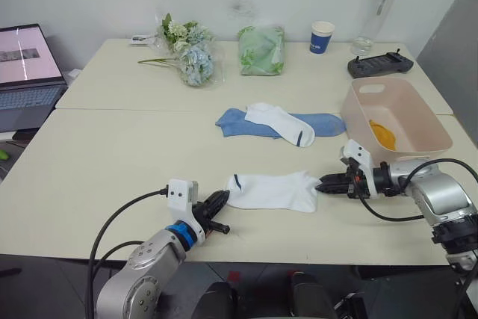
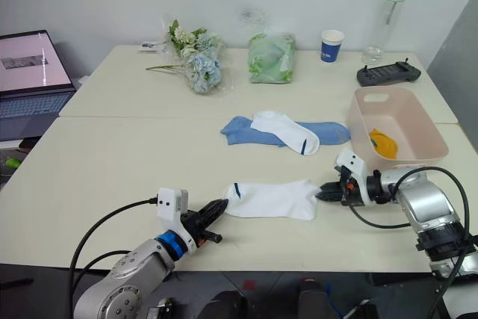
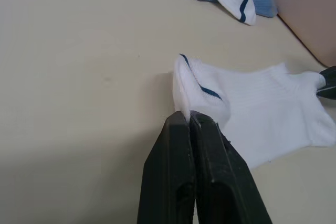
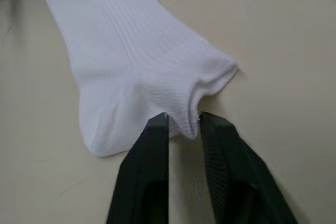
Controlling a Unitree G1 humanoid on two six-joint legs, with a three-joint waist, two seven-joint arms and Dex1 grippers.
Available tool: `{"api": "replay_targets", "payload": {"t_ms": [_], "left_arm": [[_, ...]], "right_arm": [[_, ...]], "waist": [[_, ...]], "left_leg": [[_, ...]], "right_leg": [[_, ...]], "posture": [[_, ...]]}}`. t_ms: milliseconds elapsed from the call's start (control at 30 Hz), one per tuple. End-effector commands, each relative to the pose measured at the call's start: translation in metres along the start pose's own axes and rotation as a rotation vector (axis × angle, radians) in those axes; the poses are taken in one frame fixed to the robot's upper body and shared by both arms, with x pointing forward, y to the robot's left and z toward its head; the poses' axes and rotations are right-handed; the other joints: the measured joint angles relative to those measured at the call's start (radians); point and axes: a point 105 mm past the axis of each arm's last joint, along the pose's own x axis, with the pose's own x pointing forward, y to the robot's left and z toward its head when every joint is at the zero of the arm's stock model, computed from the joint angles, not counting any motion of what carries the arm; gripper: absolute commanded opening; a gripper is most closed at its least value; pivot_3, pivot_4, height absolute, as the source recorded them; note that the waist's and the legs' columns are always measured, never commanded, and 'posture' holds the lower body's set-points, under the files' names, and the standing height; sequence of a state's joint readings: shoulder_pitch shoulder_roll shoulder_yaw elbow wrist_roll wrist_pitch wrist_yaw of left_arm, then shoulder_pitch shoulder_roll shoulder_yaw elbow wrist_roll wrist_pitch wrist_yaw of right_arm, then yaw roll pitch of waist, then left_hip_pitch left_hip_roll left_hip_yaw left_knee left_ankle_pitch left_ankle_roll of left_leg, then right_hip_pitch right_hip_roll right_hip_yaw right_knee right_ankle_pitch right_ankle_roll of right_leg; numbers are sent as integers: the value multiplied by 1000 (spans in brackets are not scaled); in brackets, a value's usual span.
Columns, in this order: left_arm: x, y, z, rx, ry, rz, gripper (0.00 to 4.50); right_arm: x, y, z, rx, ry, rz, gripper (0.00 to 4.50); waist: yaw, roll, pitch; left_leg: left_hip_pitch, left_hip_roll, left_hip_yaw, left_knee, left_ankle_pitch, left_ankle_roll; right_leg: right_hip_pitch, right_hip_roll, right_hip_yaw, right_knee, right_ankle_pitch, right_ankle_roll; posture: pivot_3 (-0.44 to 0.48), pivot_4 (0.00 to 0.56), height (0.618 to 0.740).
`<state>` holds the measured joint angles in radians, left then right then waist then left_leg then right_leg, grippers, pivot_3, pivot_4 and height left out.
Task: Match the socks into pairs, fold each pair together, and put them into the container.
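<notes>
Pinching white sock (image 1: 272,190), both end effectors

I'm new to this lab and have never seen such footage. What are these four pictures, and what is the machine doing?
A two-armed humanoid robot is sorting socks. Two pictures come from its head camera, looking down at a cream table; the other two come from cameras on its wrists. The left gripper is shut on the toe of a white ankle sock, while the right gripper has the sock's cuff between its fingers. Farther back, another white sock lies over light blue socks. A pale pink plastic tub holds something mustard-yellow.
</notes>
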<state>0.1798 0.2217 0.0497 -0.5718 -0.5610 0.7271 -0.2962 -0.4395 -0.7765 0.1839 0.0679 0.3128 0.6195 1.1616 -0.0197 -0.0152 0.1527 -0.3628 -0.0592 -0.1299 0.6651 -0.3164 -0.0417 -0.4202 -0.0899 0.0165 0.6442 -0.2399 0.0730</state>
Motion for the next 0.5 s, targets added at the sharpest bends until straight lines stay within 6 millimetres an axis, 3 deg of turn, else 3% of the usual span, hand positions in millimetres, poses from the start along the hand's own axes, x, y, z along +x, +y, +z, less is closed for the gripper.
{"api": "replay_targets", "payload": {"t_ms": [33,67,133,200,300,367,433,500], "left_arm": [[-3,7,9,28,-36,27,1535],[-5,12,14,50,-49,50,1815],[-12,18,27,66,-83,55,2435],[-17,19,36,84,-100,41,2435],[-13,17,65,335,-135,-59,2454],[-4,13,75,414,-149,-127,2054],[5,8,76,462,-144,-175,1559],[23,-11,64,545,-88,-323,944]], "right_arm": [[-21,-9,15,-80,-46,-126,2363],[-28,-11,19,-111,-55,-161,2670],[-40,-9,33,-174,-87,-214,2723],[-44,-6,41,-205,-107,-234,2723],[-26,21,74,-235,-311,-202,2535],[-8,43,85,-237,-390,-139,2087],[4,52,86,-266,-397,-131,1405],[30,57,78,-309,-367,-164,706]], "waist": [[3,0,0],[3,0,0],[4,0,0],[2,0,0],[0,0,0],[1,0,0],[2,1,0],[3,0,-1]], "left_leg": [[0,0,0,0,0,0],[0,0,0,0,0,0],[0,0,0,0,0,0],[0,0,0,0,0,0],[0,1,0,0,0,0],[0,1,0,-1,0,0],[0,1,0,0,0,0],[0,0,0,0,0,0]], "right_leg": [[0,0,0,0,0,0],[0,0,0,0,0,0],[0,0,0,0,0,0],[0,0,0,0,0,0],[0,1,-1,0,0,0],[0,2,-1,1,0,0],[0,1,-1,0,0,0],[0,-1,0,-1,0,0]], "posture": [[0,150,740],[0,150,740],[0,150,740],[0,150,740],[0,150,740],[0,150,740],[0,150,740],[0,150,740]]}}
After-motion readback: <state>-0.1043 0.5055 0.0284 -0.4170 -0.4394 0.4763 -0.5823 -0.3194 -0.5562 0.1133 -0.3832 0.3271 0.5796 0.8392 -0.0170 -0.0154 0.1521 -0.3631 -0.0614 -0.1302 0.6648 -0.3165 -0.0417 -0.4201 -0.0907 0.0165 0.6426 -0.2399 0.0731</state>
